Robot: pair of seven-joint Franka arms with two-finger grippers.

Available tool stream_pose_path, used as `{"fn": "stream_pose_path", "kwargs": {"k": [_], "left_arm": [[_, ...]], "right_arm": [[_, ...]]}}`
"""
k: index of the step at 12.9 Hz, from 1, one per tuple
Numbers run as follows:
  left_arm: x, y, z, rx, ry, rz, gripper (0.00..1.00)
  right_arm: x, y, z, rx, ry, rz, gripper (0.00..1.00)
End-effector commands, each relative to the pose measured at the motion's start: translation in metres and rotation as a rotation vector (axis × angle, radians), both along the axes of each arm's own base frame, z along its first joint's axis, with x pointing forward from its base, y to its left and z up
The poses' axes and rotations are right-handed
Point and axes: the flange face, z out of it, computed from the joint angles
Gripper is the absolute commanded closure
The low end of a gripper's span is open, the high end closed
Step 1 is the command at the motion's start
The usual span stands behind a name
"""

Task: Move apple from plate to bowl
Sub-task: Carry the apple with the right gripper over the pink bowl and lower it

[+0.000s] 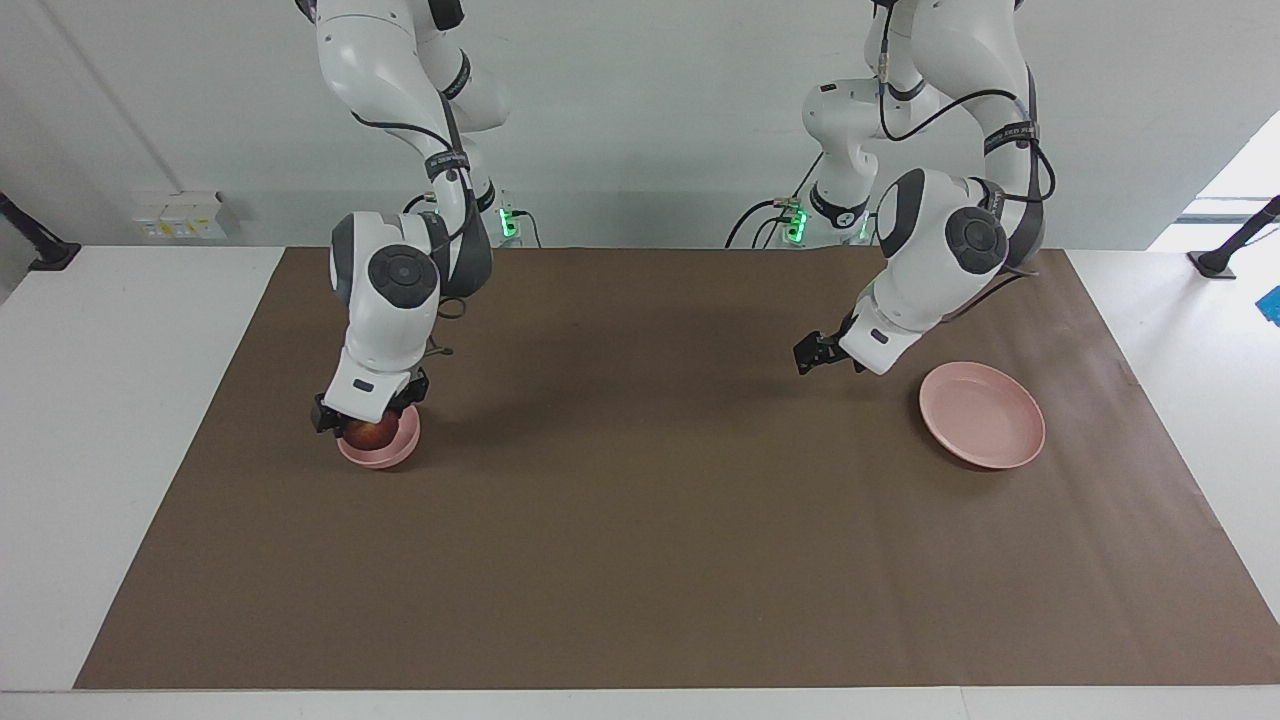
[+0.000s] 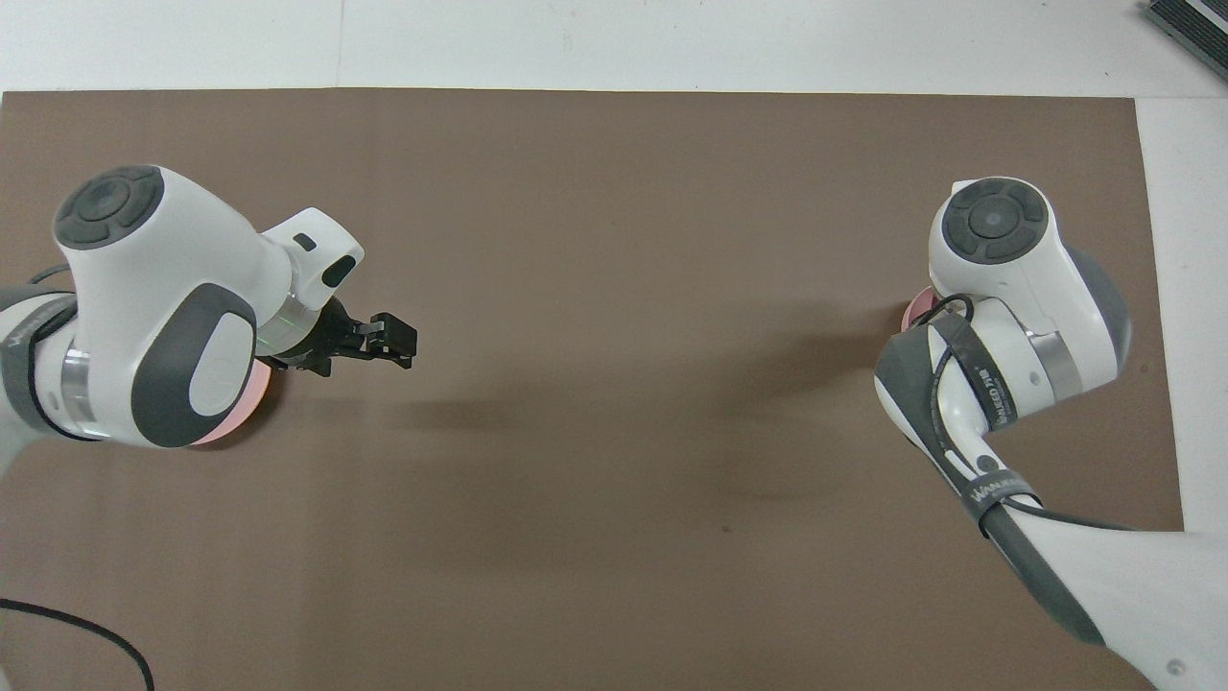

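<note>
Both arms: glossy white rounded casings, dark grey joint caps and side panels, silver wrist rings. Black cables run along the links, under black lettered bands. Green lights at bases. Hands black.

Facing camera high, across table; overhead steeply down; both share brown mat (image 1: 640, 560).
</note>
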Motion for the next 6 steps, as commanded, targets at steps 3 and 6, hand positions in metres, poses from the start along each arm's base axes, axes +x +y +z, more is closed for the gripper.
{"fn": "stream_pose_path", "kwargs": {"k": [3, 6], "left_arm": [[0.021, 0.076, 0.046, 0.077, -0.047, -0.109, 0.0], [0.028, 0.104, 0.09, 0.1, -0.048, -0.065, 0.0]], "right_arm": [[-0.003, -0.006, -0.013, -0.008, -0.025, -0.017, 1.0], [-0.003, -0.009, -0.021, -0.005, -0.019, -0.019, 1.0]]}}
